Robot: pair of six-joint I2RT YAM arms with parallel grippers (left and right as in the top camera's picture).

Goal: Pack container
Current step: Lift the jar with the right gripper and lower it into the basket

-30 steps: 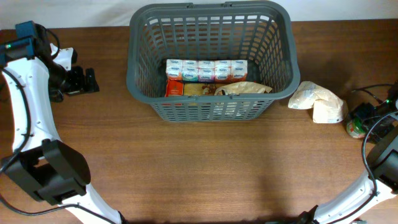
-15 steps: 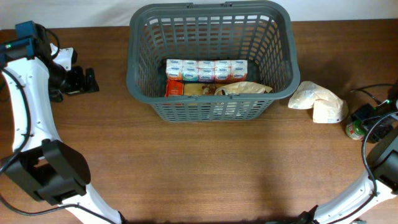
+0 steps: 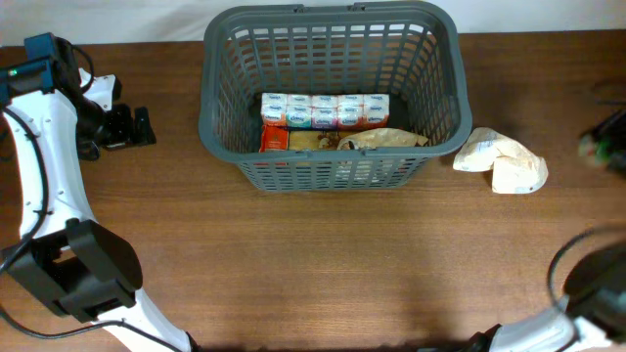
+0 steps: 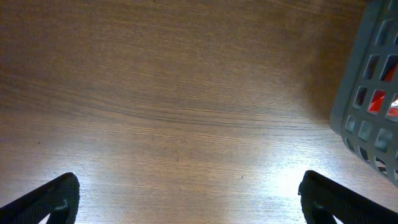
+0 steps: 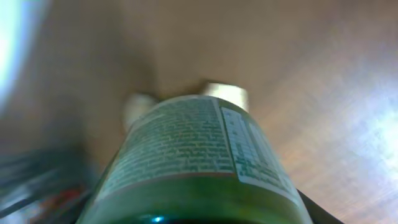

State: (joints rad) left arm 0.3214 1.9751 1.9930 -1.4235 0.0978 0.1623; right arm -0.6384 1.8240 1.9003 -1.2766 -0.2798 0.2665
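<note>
You are looking straight down from the overhead camera on the whole worktop [image 3: 323, 274], with the container [image 3: 333, 174] sitting at top centre. Your left wrist camera is pointing down at bare wood from close in, with the two tips of the left end effector [image 4: 186, 194] framing its bottom corners. It is sharing the container's left corner and the wood beside it with the overhead view. Your right wrist camera is sitting almost against a jar [image 5: 199, 155], which is filling the lower frame in blur, with worktop behind.
</note>
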